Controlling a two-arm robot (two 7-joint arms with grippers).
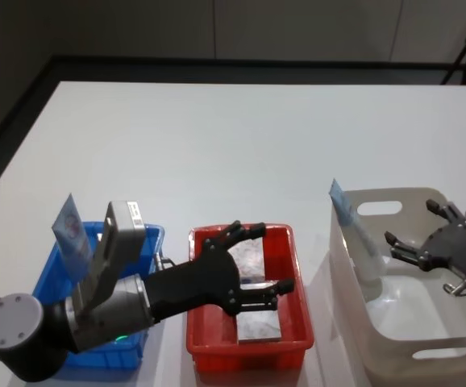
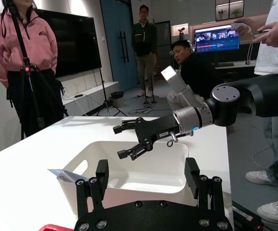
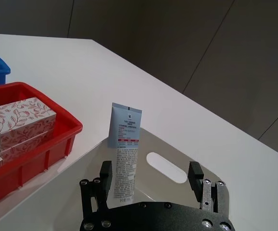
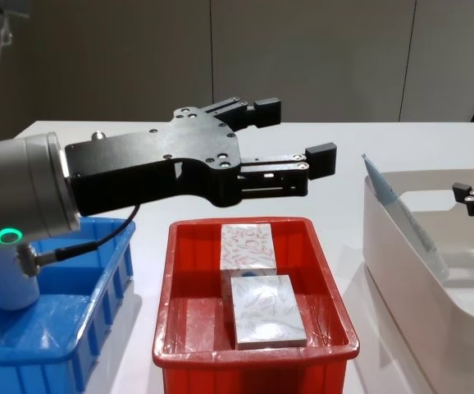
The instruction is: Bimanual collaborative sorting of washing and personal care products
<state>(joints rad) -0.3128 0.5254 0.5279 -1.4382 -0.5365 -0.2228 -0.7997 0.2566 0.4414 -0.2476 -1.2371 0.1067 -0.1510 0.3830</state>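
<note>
1. At the lower left of the head view, a blue bin (image 1: 104,360) holds one pale-blue tube (image 1: 70,228), standing upright at its far left corner.
2. The left arm reaches across the blue bin. The left gripper (image 1: 271,258) hovers above the red bin (image 1: 249,347), with its jaws spread wide and nothing between them.
3. The red bin, at lower middle, holds four flat white boxes with a red leaf pattern, in two stacks, one behind the other. The gripper covers part of the far stack (image 1: 251,260), while the near stack (image 1: 259,326) lies mostly in plain sight.
4. At the lower right, a second tube (image 1: 354,234) leans against the left wall of the white bin (image 1: 410,194), its flat end above the rim.
5. At the right edge, the right gripper (image 1: 412,223) hangs over the white bin. Its jaws are open and empty, near the tube but apart from it.
6. Count: two tubes, four boxes and three bins, all on a white table (image 1: 217,145).
</note>
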